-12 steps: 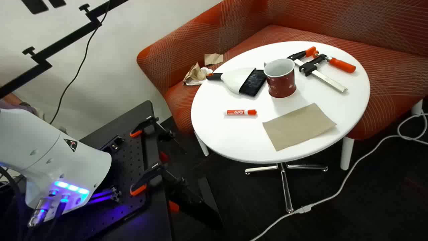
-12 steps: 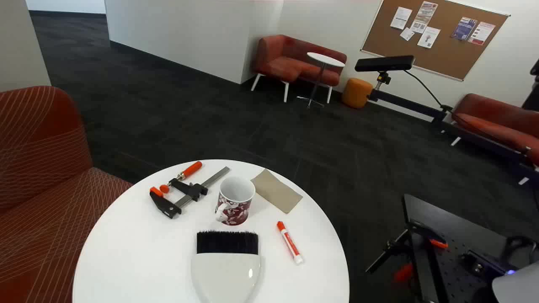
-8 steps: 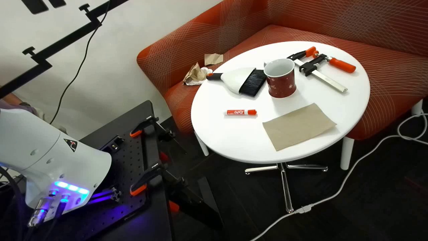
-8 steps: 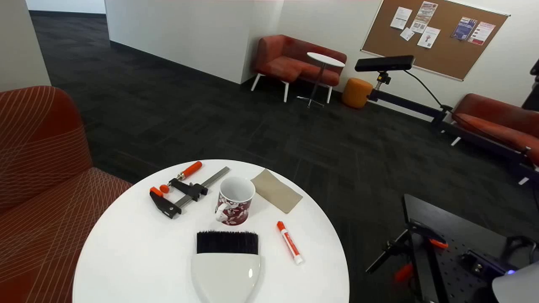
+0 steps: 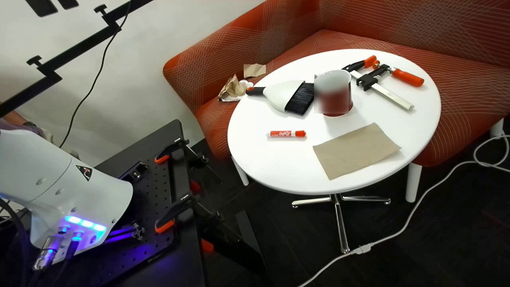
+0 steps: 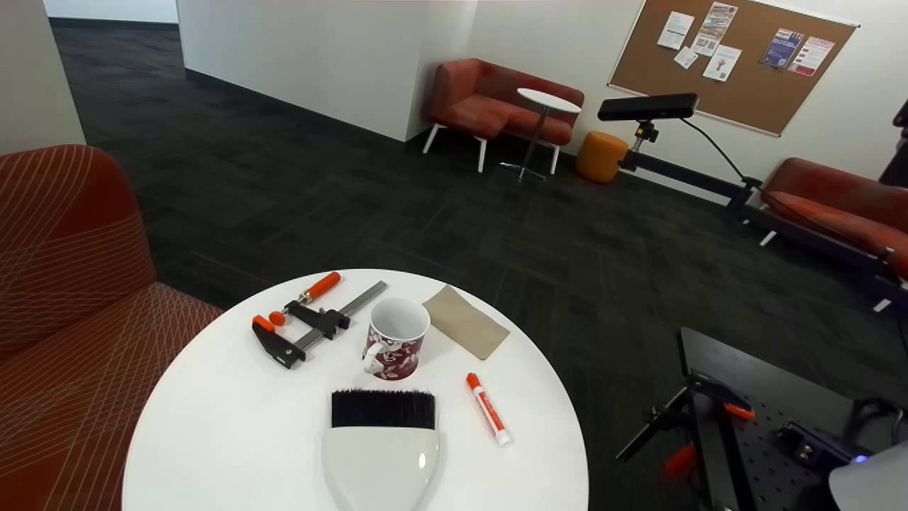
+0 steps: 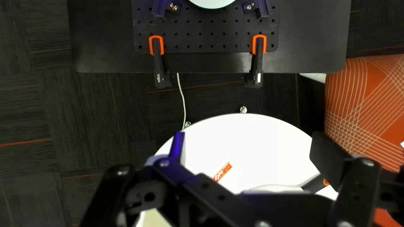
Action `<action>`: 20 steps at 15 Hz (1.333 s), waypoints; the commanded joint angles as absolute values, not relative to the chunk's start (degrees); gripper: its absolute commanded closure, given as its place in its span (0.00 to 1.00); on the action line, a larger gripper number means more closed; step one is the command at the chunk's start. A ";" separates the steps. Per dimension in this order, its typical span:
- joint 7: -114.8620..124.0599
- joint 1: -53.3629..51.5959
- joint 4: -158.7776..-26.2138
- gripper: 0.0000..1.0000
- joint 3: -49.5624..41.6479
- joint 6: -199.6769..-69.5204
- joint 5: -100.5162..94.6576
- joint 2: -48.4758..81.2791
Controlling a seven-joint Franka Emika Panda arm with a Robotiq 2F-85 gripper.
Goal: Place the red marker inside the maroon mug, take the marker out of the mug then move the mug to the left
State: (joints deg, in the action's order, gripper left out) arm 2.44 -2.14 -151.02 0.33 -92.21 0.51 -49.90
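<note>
While seeing nothing newly shifted, note red marker (image 6: 488,409) near maroon mug (image 6: 397,345), fingers (image 7: 328,160) parted, empty; judge insertion still pending.

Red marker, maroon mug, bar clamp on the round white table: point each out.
Red marker (image 5: 287,134): in an exterior view, on the printed barrel.
Maroon mug (image 6: 400,353): in an exterior view, on the patterned outer wall.
Bar clamp (image 5: 367,81): in an exterior view, on the black sliding block.
</note>
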 commanded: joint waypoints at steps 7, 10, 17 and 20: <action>7.13 -1.68 -156.18 0.00 2.87 -103.47 5.57 -46.06; 10.30 -1.77 -158.74 0.00 4.47 -112.12 7.92 -42.22; 19.48 -0.65 -158.62 0.00 7.35 -135.31 8.57 -26.19; 21.36 -0.27 -157.52 0.00 6.87 -143.14 8.03 -18.54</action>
State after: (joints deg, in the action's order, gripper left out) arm 18.95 -1.71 -159.52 6.13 -137.19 8.14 -26.23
